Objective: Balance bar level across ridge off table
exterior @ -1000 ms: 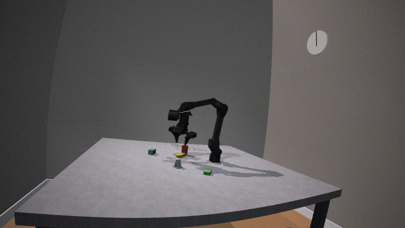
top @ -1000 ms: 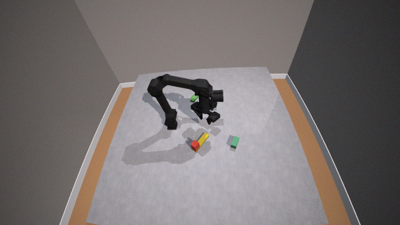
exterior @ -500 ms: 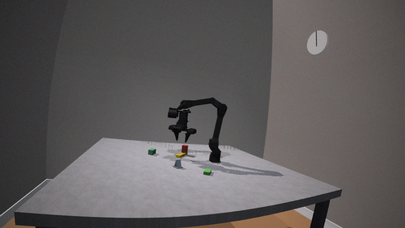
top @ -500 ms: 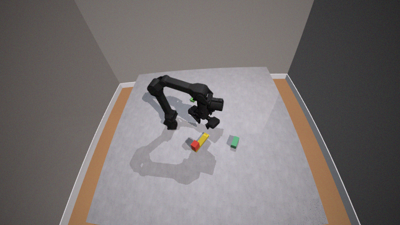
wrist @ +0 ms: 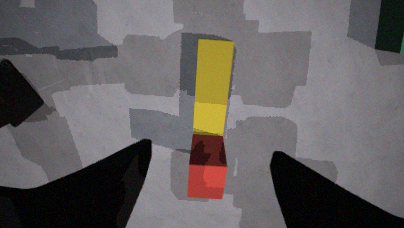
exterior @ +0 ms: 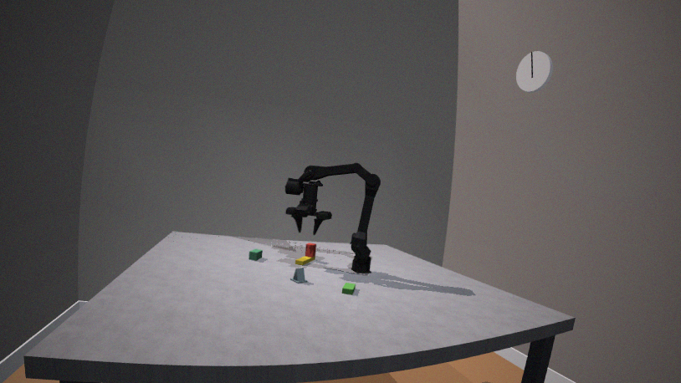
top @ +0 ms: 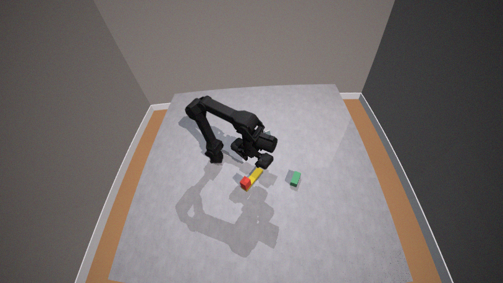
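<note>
The yellow bar lies flat on the table, with a red block standing on one end. My gripper is open and empty, pointing down above the bar. In the wrist view its fingertips are on either side of the bar's red end, well apart from it. The small grey-blue ridge stands on the table with nothing on it; the arm hides most of it in the top view.
A dark green block lies to one side of the bar. A bright green block lies to the right of the ridge in the exterior view; the arm hides it in the top view.
</note>
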